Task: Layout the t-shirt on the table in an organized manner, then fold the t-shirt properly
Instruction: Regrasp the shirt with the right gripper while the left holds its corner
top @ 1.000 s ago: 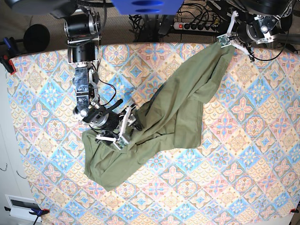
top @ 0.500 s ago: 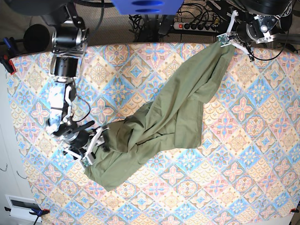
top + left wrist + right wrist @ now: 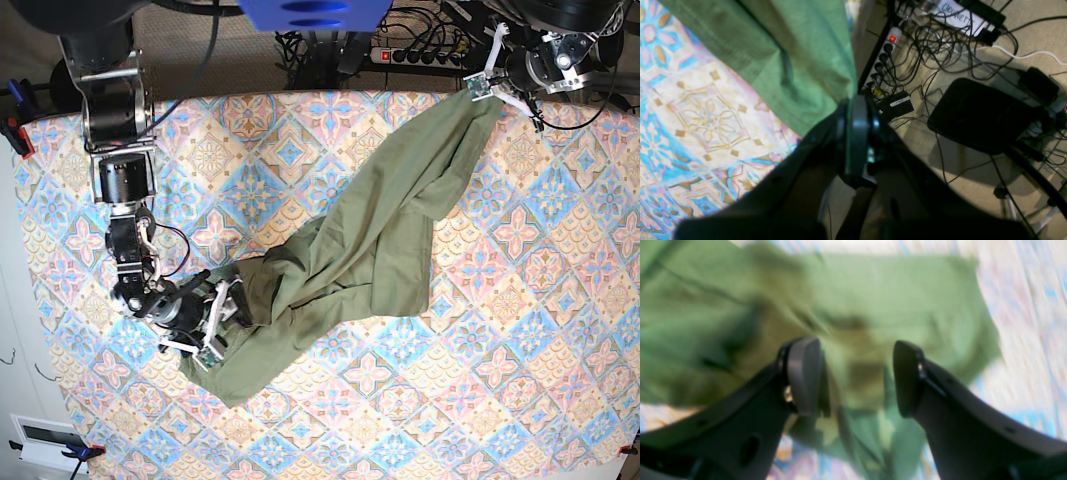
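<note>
The olive-green t-shirt [image 3: 375,235] lies bunched in a long diagonal band across the table [image 3: 520,330], from the far right edge down to the near left. My left gripper [image 3: 481,87] is shut on the shirt's far corner at the table's back edge. In the left wrist view its closed fingers [image 3: 856,133] pinch the green fabric [image 3: 790,50]. My right gripper [image 3: 220,323] stands open at the shirt's lower left end. In the blurred right wrist view its fingers [image 3: 803,373] straddle crumpled cloth [image 3: 873,306] with a wide gap between them.
Behind the table's back edge, a power strip [image 3: 885,50], tangled cables [image 3: 940,43] and a black box [image 3: 977,116] lie on the floor. Clamps [image 3: 15,135] hold the cloth at the left edge. A blue part [image 3: 315,12] overhangs the back middle.
My right arm has swung left and down along the shirt, and the gripper now sits at its lower left end. The cloth there has stayed in about the same place. The left gripper has not moved.
</note>
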Action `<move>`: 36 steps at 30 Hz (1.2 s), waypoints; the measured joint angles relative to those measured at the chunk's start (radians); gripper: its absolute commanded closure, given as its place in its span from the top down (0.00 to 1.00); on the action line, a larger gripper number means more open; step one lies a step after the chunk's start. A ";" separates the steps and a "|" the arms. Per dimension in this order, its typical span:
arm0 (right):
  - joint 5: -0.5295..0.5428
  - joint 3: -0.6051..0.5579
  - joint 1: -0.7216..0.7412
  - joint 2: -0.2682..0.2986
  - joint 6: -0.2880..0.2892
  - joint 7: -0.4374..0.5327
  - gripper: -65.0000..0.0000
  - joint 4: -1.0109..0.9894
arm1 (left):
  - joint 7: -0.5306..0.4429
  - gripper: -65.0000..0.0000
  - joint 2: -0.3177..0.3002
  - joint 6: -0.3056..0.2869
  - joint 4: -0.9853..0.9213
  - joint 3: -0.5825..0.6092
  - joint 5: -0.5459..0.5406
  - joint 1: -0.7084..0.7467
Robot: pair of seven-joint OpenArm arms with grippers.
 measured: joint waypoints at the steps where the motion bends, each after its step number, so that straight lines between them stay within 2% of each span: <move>1: 0.003 -0.013 0.002 0.000 0.002 0.002 0.52 -0.022 | -0.001 0.00 0.000 0.000 0.000 0.000 0.000 0.000; 7: -0.018 -0.070 0.006 0.017 0.001 -0.007 0.52 -0.090 | -0.001 0.00 0.001 0.000 0.000 0.001 0.000 0.000; 11: -0.005 -0.111 0.030 0.008 -0.005 0.050 0.52 -0.093 | -0.002 0.00 0.001 0.000 0.000 0.001 0.000 0.000; 14: -0.006 -0.131 0.027 0.003 0.002 0.054 0.50 -0.135 | -0.001 0.00 0.001 0.000 0.000 0.001 0.000 0.000; 16: -0.013 -0.133 0.023 0.009 0.002 0.048 0.41 -0.163 | -0.002 0.00 0.001 0.000 0.000 0.001 0.000 0.000; 21: -0.010 -0.127 0.033 0.011 0.002 0.049 0.03 -0.175 | -0.002 0.00 0.001 0.000 0.000 -0.002 0.000 -0.007; 22: -0.009 -0.127 0.034 0.013 0.002 0.052 0.00 -0.172 | -0.001 0.00 0.001 0.000 0.000 -0.003 0.000 -0.016; 24: -0.006 -0.127 0.031 0.036 0.005 0.050 0.02 -0.143 | -0.001 0.00 0.005 -0.001 0.000 -0.004 0.002 -0.055; 27: -0.010 -0.065 0.013 0.083 0.006 0.035 0.01 -0.054 | -0.023 0.00 0.042 0.000 0.000 -0.037 0.002 -0.103; 29: -0.006 0.013 0.010 0.123 0.003 0.002 0.01 0.010 | -0.043 0.00 0.080 -0.001 0.001 -0.125 -0.008 -0.100; 31: -0.005 0.101 -0.010 0.157 -0.008 -0.039 0.01 0.085 | -0.013 0.00 0.139 0.002 -0.003 -0.200 0.017 -0.109; 33: -0.008 0.171 -0.047 0.167 -0.009 -0.084 0.01 0.163 | -0.001 0.00 0.184 -0.006 -0.010 -0.233 0.013 -0.163; 36: -0.007 0.259 -0.104 0.154 0.009 -0.152 0.01 0.244 | -0.038 0.00 0.223 -0.002 -0.002 -0.264 -0.008 -0.247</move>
